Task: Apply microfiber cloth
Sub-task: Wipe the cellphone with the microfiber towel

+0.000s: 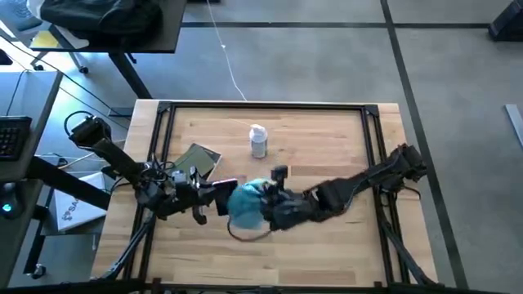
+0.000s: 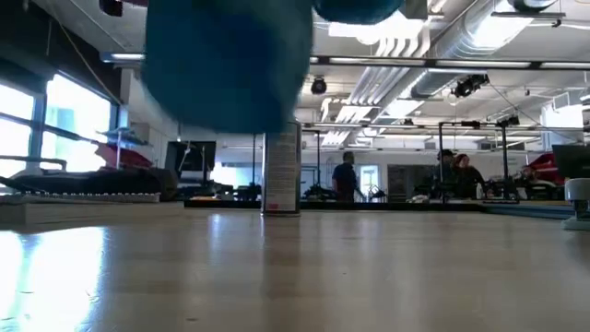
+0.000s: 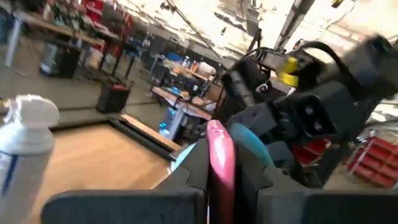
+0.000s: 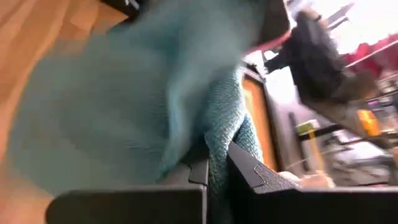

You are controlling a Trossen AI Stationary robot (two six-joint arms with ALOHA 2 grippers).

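Microfiber cloth [image 1: 245, 202] pinched between right gripper [image 1: 265, 198] jaws, off the table.

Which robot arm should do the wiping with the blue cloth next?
Probably the right. The right gripper already pinches the microfiber cloth, while the left gripper holds a pink object beside it.

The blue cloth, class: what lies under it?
The cloth hangs from the right gripper, lifted off the table. Beneath it is bare wood and a dark cord; anything more is hidden.
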